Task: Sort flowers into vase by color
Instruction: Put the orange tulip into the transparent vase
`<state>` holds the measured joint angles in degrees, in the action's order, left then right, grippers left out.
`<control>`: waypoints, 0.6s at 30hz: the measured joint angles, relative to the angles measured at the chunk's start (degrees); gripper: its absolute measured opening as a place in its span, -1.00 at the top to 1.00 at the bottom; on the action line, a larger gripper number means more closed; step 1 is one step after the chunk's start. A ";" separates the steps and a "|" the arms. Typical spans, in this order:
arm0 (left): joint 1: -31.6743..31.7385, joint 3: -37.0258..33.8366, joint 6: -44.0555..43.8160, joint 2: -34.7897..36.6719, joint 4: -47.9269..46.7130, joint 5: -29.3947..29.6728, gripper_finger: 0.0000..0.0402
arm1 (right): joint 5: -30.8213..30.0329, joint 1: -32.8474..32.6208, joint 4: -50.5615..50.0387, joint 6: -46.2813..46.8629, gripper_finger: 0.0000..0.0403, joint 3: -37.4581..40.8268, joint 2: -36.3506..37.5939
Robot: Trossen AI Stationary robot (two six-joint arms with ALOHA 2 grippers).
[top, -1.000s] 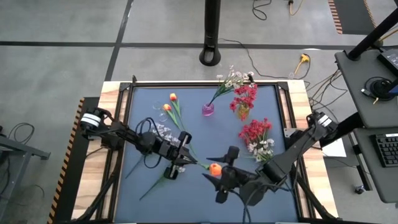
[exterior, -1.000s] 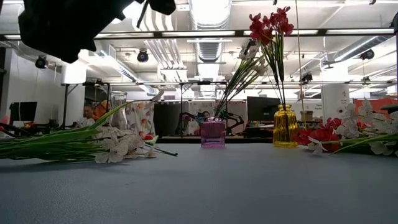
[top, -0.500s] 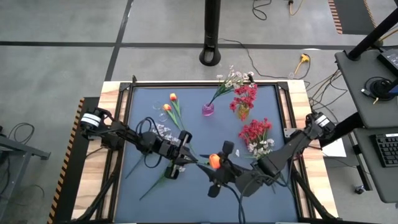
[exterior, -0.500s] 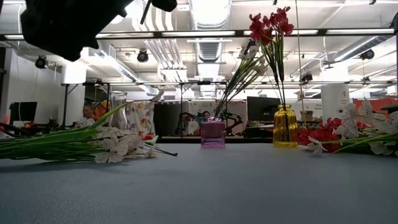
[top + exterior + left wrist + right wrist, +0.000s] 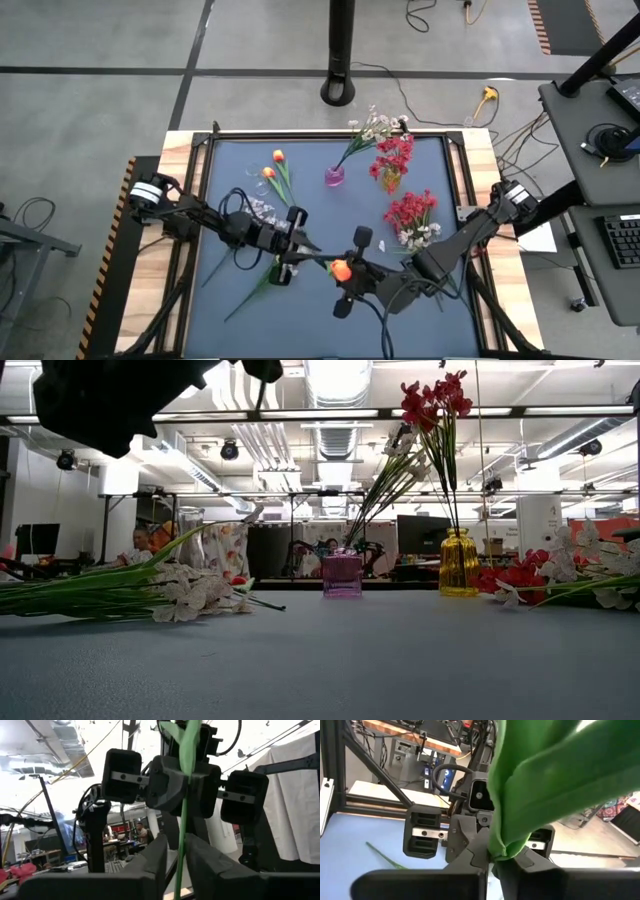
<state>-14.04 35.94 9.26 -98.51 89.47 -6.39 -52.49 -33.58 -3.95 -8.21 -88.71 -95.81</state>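
An orange tulip (image 5: 341, 269) is held in the air over the table's near middle, between my two grippers. My right gripper (image 5: 352, 273) is shut on its green stem just by the bud. A broad green leaf (image 5: 545, 785) fills the right wrist view. My left gripper (image 5: 300, 259) faces it from the left. Its fingers (image 5: 156, 857) stand a little apart, with the stem (image 5: 180, 855) running up between them. The stem's lower end (image 5: 250, 296) runs left into my left gripper. A pink vase (image 5: 334, 176) holds white sprays and a yellow vase (image 5: 390, 181) holds red blossoms. My right gripper pinches the stem at the foot of the leaf (image 5: 496, 854) between its two fingers, coming about level from the table's right. The tulip is clear of the table. My left gripper has the stem (image 5: 181, 845) in its narrow gap; I cannot tell whether a finger touches it.
Two orange tulips (image 5: 274, 165) lie at the far left, with a white spray (image 5: 262, 210) near them. Red blossoms (image 5: 410, 210) and white blossoms (image 5: 422, 238) lie at the right. Both vases stand at the far middle.
My right gripper has moved toward the table's left, up to the tulip's bud, and now has the stem. The tulip has stayed in the air at about the same place, and my left arm has kept still.
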 joint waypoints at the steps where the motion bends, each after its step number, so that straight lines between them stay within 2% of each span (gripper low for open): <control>1: 0.02 0.00 -0.51 0.02 -0.55 0.01 0.66 | 0.00 0.00 -0.02 -0.13 0.94 0.00 0.01; 9: 0.54 -0.09 -3.75 0.04 -7.27 0.09 0.21 | -0.04 -0.02 -3.00 -0.63 0.94 0.00 2.06; 13: 1.17 -0.09 -4.26 0.04 -11.77 0.50 0.09 | 0.00 0.01 -8.40 2.08 0.94 0.00 4.09; 18: 2.20 -0.09 -7.10 0.04 -14.91 4.95 0.02 | 0.07 0.15 -16.81 8.75 0.94 0.00 7.37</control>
<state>-11.84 35.86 2.16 -98.48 74.56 -1.44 -52.42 -33.43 -20.76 0.54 -88.71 -88.44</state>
